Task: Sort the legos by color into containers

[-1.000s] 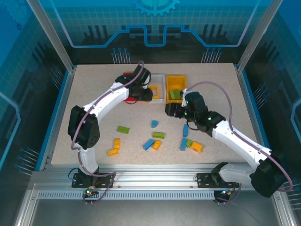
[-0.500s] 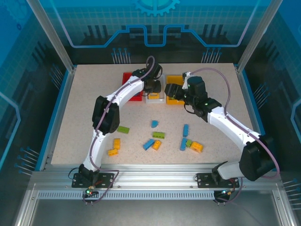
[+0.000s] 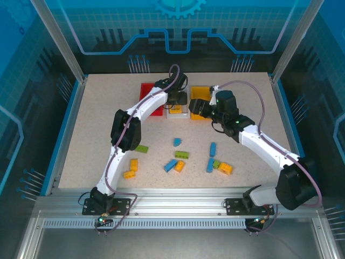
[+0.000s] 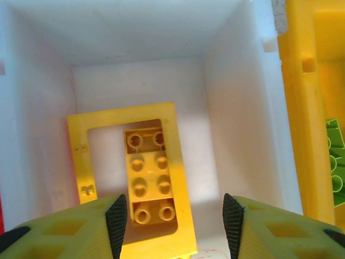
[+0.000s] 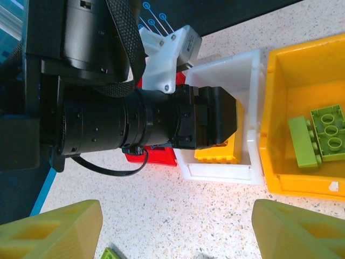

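Left gripper (image 4: 175, 216) hangs spread wide over the white bin (image 4: 237, 108), where a yellow brick (image 4: 148, 178) sits. Right gripper (image 5: 178, 226) is spread too, empty, facing the yellow bin (image 5: 277, 102) on the right with two green bricks (image 5: 326, 129) inside.

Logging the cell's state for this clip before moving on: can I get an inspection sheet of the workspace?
Surface: speckled table, nothing spilled.
Job's things: white bin holds a yellow frame and a yellow brick; yellow bin holds two lime bricks; red bin partly hidden by the left arm; loose legos, blue, lime and yellow, scattered on the near half.
Clutter: nothing seen.
Grippers: left pincer open, empty, above the white bin; right pincer open, empty.
Cables: cables run along both arms, off the legos.
Surroundings: blue panels, metal frame.
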